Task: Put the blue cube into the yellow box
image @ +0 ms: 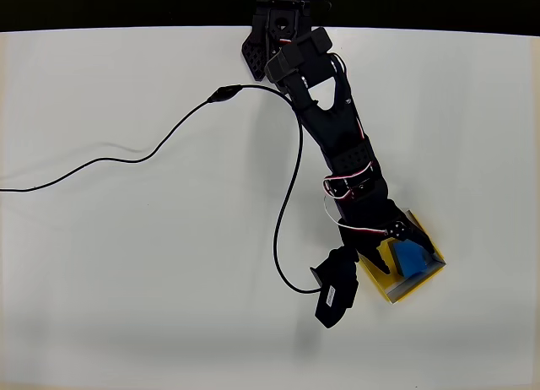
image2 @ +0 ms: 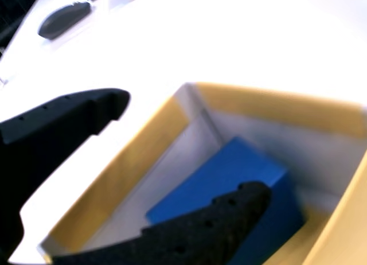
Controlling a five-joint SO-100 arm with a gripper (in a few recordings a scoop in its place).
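The yellow box (image: 390,287) sits at the lower right of the white table in the overhead view. The blue cube (image: 413,257) lies inside it. My gripper (image: 402,243) hangs over the box's far part, open. In the wrist view the blue cube (image2: 229,170) rests on the yellow floor of the box (image2: 269,107), at an angle to the walls. One black finger (image2: 74,119) stands outside the box's left wall. The other finger (image2: 218,222) reaches across the front of the cube and hides its lower edge. Whether that finger touches the cube I cannot tell.
A black cable (image: 152,152) runs from the left table edge to the arm and loops down toward the wrist camera (image: 337,290). The arm's base (image: 278,35) stands at the table's far edge. Bare white tabletop lies to the left and in front.
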